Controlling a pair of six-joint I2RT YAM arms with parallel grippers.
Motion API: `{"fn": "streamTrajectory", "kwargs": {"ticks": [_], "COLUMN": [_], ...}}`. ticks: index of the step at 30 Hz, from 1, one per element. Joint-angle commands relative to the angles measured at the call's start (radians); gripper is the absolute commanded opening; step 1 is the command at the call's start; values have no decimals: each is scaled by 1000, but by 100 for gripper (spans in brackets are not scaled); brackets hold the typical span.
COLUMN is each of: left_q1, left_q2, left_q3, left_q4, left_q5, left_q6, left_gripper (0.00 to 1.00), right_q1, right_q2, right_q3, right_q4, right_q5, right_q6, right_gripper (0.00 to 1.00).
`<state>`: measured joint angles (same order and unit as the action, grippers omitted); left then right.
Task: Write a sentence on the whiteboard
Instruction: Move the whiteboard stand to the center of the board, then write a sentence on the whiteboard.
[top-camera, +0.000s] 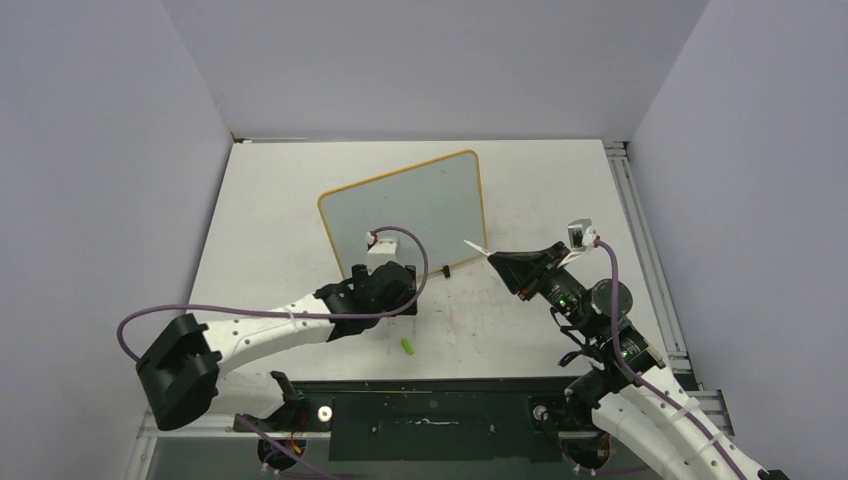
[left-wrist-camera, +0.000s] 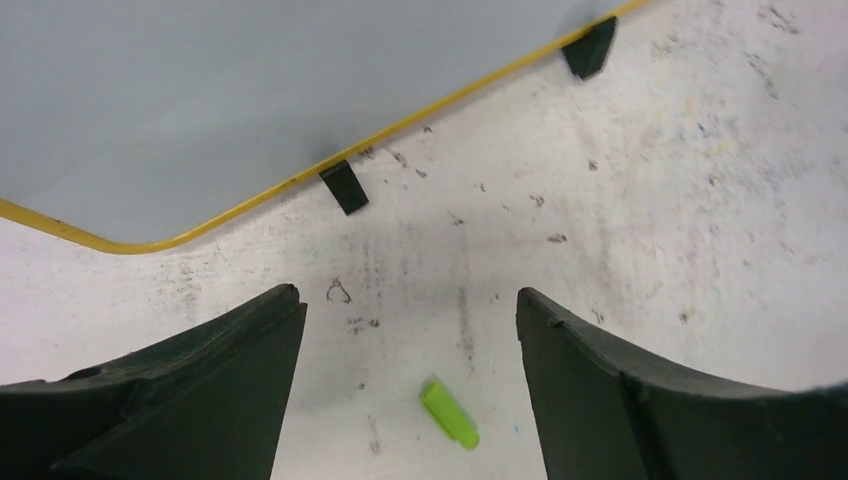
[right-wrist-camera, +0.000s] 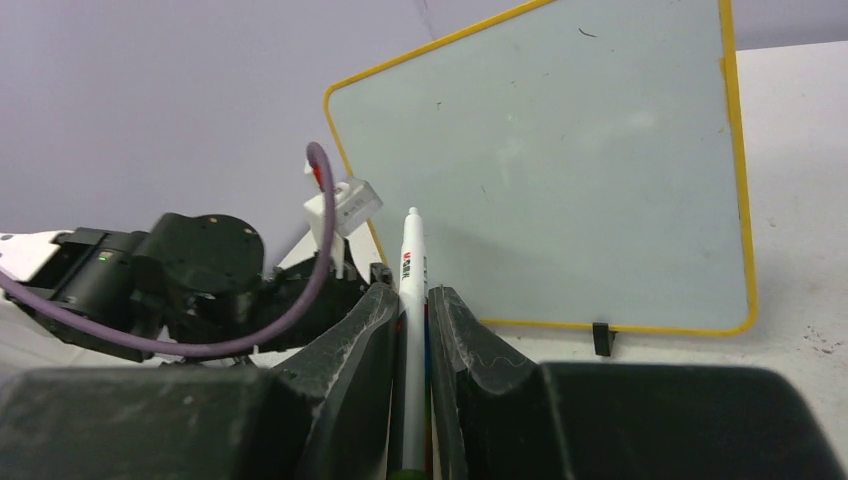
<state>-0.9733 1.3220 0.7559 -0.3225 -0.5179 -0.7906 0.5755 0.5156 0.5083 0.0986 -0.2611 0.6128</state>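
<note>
On the table (top-camera: 260, 210), the whiteboard (top-camera: 405, 205) stands upright near the middle on two black feet (left-wrist-camera: 344, 187), set at an angle to the table's edges.

The top view shows both arms at once. The left arm (top-camera: 270, 330) reaches in low from the left, nearly flat along the table, with its wrist just before the board's bottom edge. The right arm (top-camera: 600, 330) rises from the right and bends inward, pointing left at the board's right edge.

Only the left wrist view shows the left gripper (left-wrist-camera: 407, 305) clearly. Its fingers stand wide apart and hold nothing, aimed down at the scuffed table. A green cap (left-wrist-camera: 449, 412) lies on the surface between them, short of the board's yellow frame.

The right wrist and top views show the right gripper (right-wrist-camera: 412, 292) pressed together on a white marker (right-wrist-camera: 412, 250). The marker's end juts towards the board's pale grey face, which carries a few tiny dark specks. Whether the marker touches the board I cannot tell.
</note>
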Motion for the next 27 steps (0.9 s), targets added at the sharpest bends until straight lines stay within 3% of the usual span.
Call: {"fn": "streamTrajectory", "kwargs": {"ticks": [1, 7, 15, 22, 25, 27], "left_q1": [9, 155, 649, 1038, 1143, 1183], "left_q2": [-167, -276, -319, -337, -336, -329], "left_q3": [62, 328, 489, 267, 146, 113], "left_q4": [-92, -348, -369, -37, 207, 279], "left_q5": [180, 384, 768, 1225, 1415, 1443], "left_q6": [163, 350, 506, 395, 294, 296], "left_gripper": [77, 82, 85, 86, 86, 85], "right_q1": [2, 3, 8, 123, 218, 262], "right_q2": [-9, -4, 42, 169, 267, 349], "right_q3": [48, 65, 98, 100, 134, 157], "right_q4": [1, -20, -46, 92, 154, 211], "right_q5": [21, 26, 43, 49, 76, 68], "right_q6": [-20, -20, -69, -95, -132, -145], "right_gripper": [9, 9, 9, 6, 5, 5]}}
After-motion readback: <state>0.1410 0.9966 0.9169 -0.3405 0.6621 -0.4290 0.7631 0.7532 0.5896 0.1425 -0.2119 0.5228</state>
